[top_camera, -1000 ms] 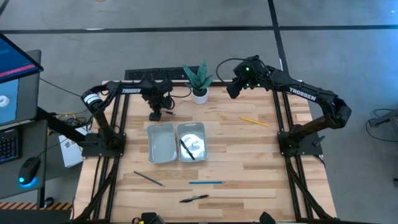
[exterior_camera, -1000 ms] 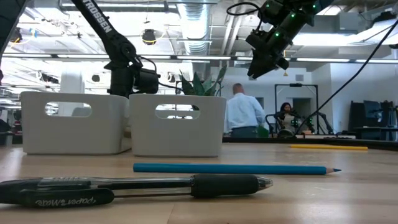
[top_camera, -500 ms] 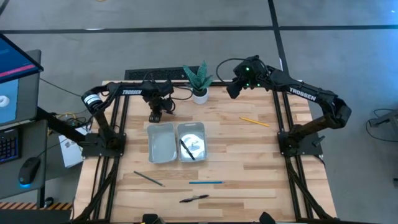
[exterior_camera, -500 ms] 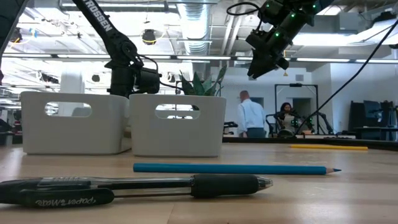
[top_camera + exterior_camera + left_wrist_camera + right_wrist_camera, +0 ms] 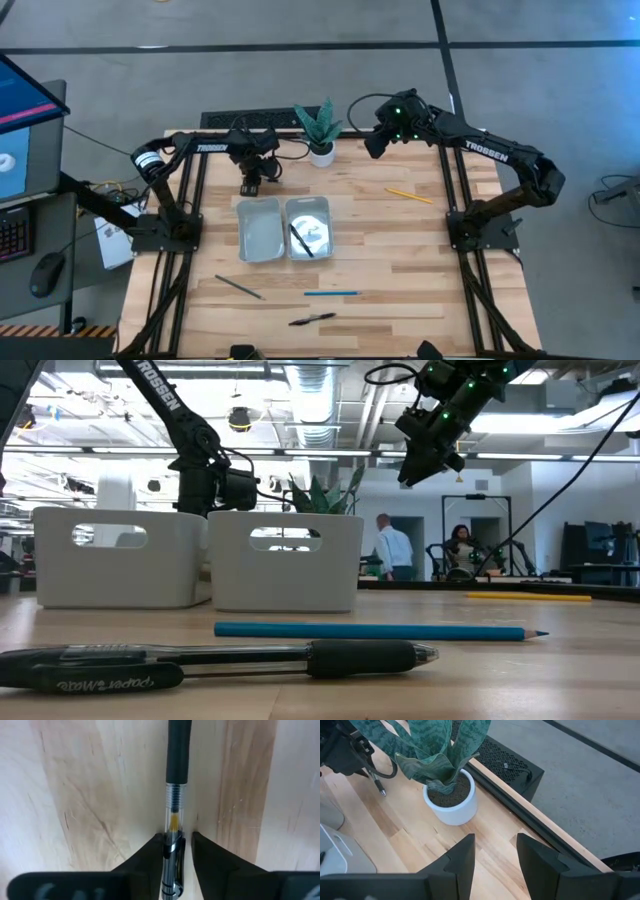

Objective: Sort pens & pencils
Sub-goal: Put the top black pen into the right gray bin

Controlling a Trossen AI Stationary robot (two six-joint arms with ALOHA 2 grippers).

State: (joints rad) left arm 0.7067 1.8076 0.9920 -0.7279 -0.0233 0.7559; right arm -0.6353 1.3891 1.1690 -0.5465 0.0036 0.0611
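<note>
The pen (image 5: 176, 780) the left arm is after lies flat on the wood at the back of the table, behind the two white trays and beside the potted plant (image 5: 320, 128). In the left wrist view its clipped end sits right between the two dark fingers (image 5: 150, 857), which stand close against the barrel on either side. The left gripper (image 5: 250, 183) looks clamped onto the pen, or within a hair of it.

What worries me is where it has hold — right at the tail, with the whole black grip section sticking out ahead. Lifted from there, the pen could swing down or twist in the fingers and slip out on the way to a tray. A round, smooth barrel pinched against the table may also roll sideways and squirt free.

One pen (image 5: 301, 240) already lies in the right-hand tray (image 5: 322, 205); the left-hand tray (image 5: 246, 212) shows nothing in it. If this pen goes into the wrong one, the sort is spoiled. The trays touch each other, so a loose drop near the shared wall could land either side.

Still out on the wood are the grey pencil (image 5: 238, 287), the blue pencil (image 5: 332, 293), another pen (image 5: 312, 319) at the front edge, and the yellow pencil (image 5: 410, 195) over to the right.

The right gripper (image 5: 372, 146) hovers above the back edge near the plant, fingers apart and holding nothing — clear of the left arm for now.
</note>
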